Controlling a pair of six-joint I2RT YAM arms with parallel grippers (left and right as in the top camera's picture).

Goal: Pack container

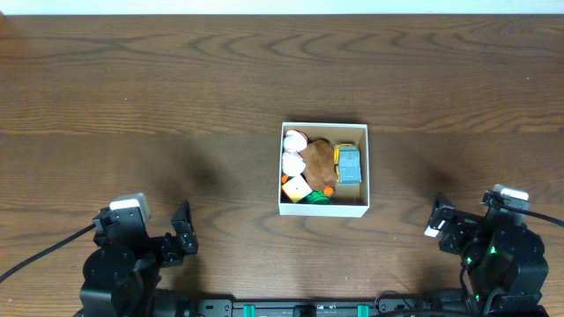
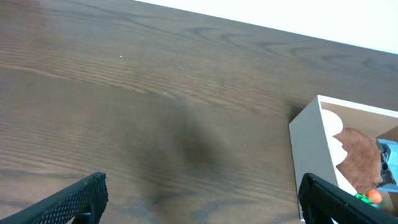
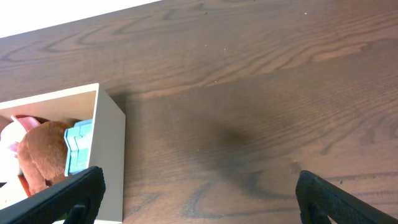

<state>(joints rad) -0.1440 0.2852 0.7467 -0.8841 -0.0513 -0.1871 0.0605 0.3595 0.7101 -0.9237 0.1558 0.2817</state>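
The container (image 1: 360,132), a square shallow cardboard box, white outside, stands in the middle of the table. It holds a brown plush toy (image 1: 319,160), a blue and yellow toy (image 1: 350,165), pink-white pieces (image 1: 293,151) and small orange and green pieces (image 1: 322,195). The container also shows in the left wrist view (image 2: 309,148) at right and in the right wrist view (image 3: 111,149) at left. My left gripper (image 2: 202,198) is open and empty at the front left, well away from the container. My right gripper (image 3: 199,198) is open and empty at the front right.
The dark wooden table (image 1: 176,88) stretches all around the box. Its far edge (image 1: 282,12) meets a white wall. The arm bases sit at the front edge, left (image 1: 123,264) and right (image 1: 498,255).
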